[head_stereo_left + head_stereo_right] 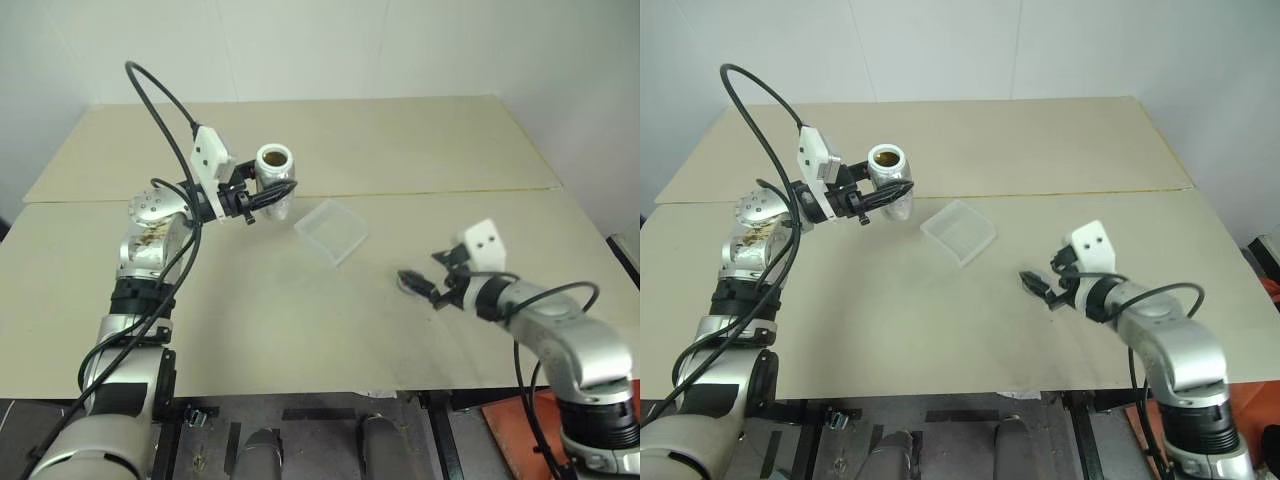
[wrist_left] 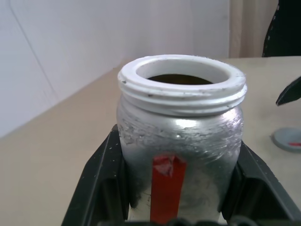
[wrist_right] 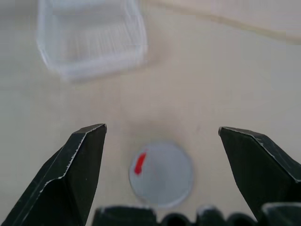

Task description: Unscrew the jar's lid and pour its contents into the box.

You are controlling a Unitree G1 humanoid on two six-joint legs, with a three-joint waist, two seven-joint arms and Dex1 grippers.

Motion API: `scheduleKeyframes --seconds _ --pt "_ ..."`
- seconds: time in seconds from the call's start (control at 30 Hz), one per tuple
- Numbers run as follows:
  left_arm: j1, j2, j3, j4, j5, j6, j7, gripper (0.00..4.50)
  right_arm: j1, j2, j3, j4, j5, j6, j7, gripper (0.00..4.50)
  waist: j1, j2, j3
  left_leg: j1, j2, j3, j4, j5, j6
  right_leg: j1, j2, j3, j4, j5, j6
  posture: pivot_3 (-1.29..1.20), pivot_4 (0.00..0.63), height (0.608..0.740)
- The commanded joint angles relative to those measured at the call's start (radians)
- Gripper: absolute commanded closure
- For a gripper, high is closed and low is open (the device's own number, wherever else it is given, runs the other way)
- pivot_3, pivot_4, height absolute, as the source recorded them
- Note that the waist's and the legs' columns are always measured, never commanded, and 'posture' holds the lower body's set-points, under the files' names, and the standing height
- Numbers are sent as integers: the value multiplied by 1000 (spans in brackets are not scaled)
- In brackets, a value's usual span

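Note:
My left gripper [image 1: 268,193] is shut on the jar [image 1: 274,172], holding it above the table, left of the box. The jar [image 2: 181,141] is silvery-clear with a red strip on its side. Its white threaded mouth is uncovered, with something brown [image 1: 274,157] showing inside. The clear square box [image 1: 332,230] lies on the table near the middle. The grey lid [image 3: 161,173] with its red mark lies flat on the table, right of the box. My right gripper [image 3: 162,129] stands open well above it, not touching it.
The table is two beige boards meeting at a seam [image 1: 450,190]. Its front edge [image 1: 300,392] runs close to me. A white wall stands behind the far edge. Bare tabletop lies between the box and the lid.

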State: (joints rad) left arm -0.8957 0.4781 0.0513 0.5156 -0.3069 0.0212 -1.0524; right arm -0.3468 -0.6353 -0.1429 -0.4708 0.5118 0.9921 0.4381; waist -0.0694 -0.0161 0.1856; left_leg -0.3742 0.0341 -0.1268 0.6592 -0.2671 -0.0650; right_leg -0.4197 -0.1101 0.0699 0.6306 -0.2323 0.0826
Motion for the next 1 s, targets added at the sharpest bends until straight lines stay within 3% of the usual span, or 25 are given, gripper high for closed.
scheduleKeyframes --seconds 0.03,0.17,0.27,0.4,0.5,0.63,0.7,0.83,1.0 --pt "-34 0 13 26 7 -41 0 2545 -39 -13 -51 -55 65 67 8 61 0 0 0 0 0 0 0 0 0 0 0 0 0 0 0 0 150 740" --pt "-81 -22 6 80 43 -85 51 2545 -82 -9 -76 -53 116 151 -14 61 2 0 0 0 0 0 0 0 0 0 0 0 0 0 0 0 150 740" --pt "-130 -36 -43 166 186 -239 187 2545 -108 -11 -88 -51 147 213 -27 61 8 0 0 -1 0 0 1 0 0 0 0 -1 0 0 0 0 150 740" --pt "-229 -5 -250 355 607 -578 593 2545 -140 -44 -92 -72 195 235 13 61 20 0 0 -1 -1 0 1 0 0 0 0 0 -1 0 0 0 150 740" --pt "-327 19 -432 461 900 -711 913 2545 -165 -80 -83 -78 220 223 56 61 23 0 0 -1 -1 0 1 0 0 0 0 0 -1 0 1 0 150 740" --pt "-511 10 -817 574 1405 -603 1455 2545 -213 -135 -89 -86 269 217 121 61 31 -2 1 -4 -2 -1 1 0 0 -1 0 0 -1 1 1 0 150 740" --pt "-576 -27 -948 639 1541 -538 1626 2545 -238 -153 -91 -83 290 216 143 61 36 -2 1 -5 -3 0 2 0 0 -1 -1 0 -1 1 3 0 150 740" --pt "-632 -90 -1136 715 1713 -481 1738 2545 -264 -166 -90 -83 304 202 151 61 41 -1 1 -7 -3 0 1 0 0 -3 -2 -1 -1 1 3 0 150 740" --pt "-651 -135 -1200 770 1749 -471 1748 2545 -273 -146 -111 -92 316 201 111 61 41 -2 1 -10 -3 0 1 0 -1 -6 -2 -1 -1 1 3 0 150 740"
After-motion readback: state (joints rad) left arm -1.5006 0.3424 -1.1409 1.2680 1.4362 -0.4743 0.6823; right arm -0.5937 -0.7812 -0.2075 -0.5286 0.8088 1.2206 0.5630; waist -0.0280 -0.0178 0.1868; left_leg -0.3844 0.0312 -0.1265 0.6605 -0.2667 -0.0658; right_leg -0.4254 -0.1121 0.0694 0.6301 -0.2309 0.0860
